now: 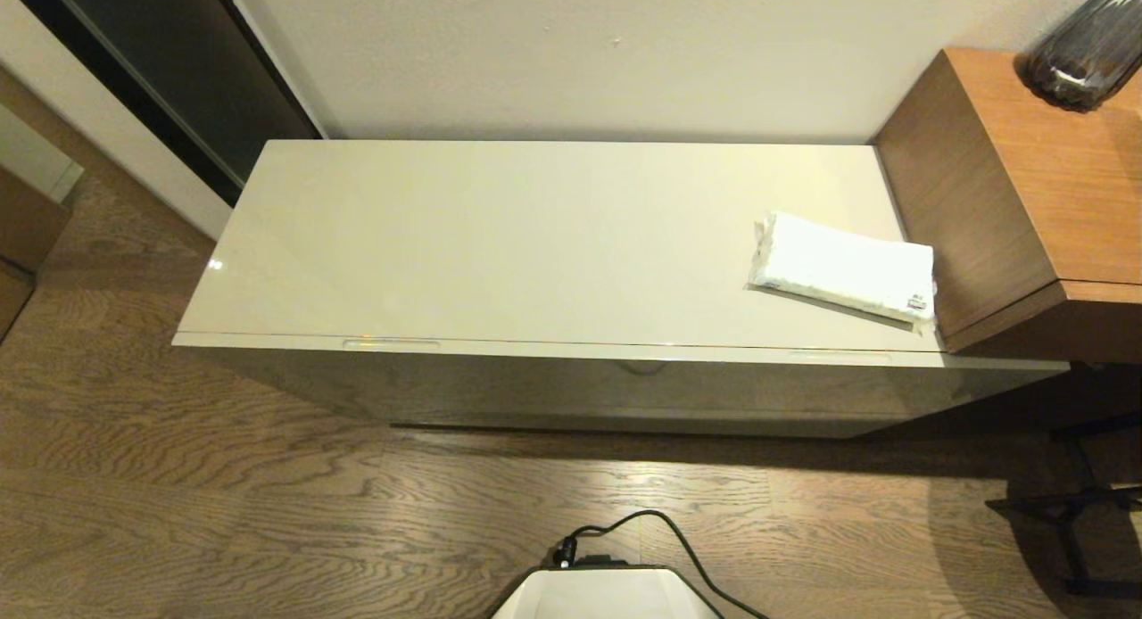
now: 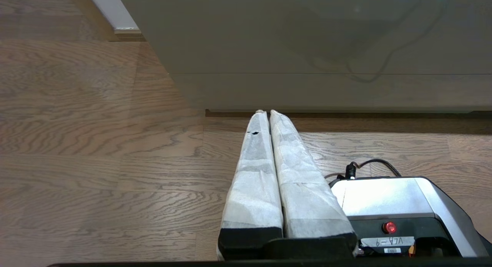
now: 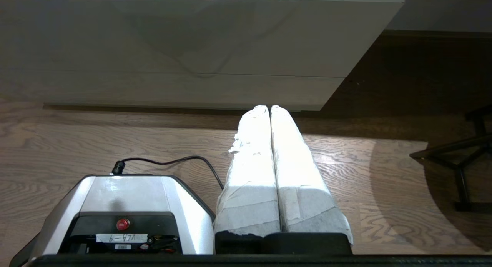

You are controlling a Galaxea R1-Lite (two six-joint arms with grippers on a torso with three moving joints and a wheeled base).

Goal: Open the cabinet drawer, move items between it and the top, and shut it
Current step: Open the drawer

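Note:
The cabinet drawer (image 1: 571, 369) is pushed in flush, its two slim handles (image 1: 391, 343) along the upper edge of its front. On the top (image 1: 500, 235), near its right end, lies a white flat pack in clear plastic (image 1: 843, 267). Neither arm shows in the head view. My left gripper (image 2: 266, 112) hangs low over the floor facing the cabinet front (image 2: 307, 47), its tape-wrapped fingers pressed together with nothing between them. My right gripper (image 3: 269, 106) is parked the same way, shut and empty, before the cabinet's right end (image 3: 192, 47).
A taller orange-brown wooden unit (image 1: 1026, 191) abuts the cabinet's right end, with a dark glass vase (image 1: 1084, 53) on it. Black metal legs (image 1: 1079, 503) stand on the floor at right. My white base and its black cable (image 1: 616, 592) sit in front of the cabinet.

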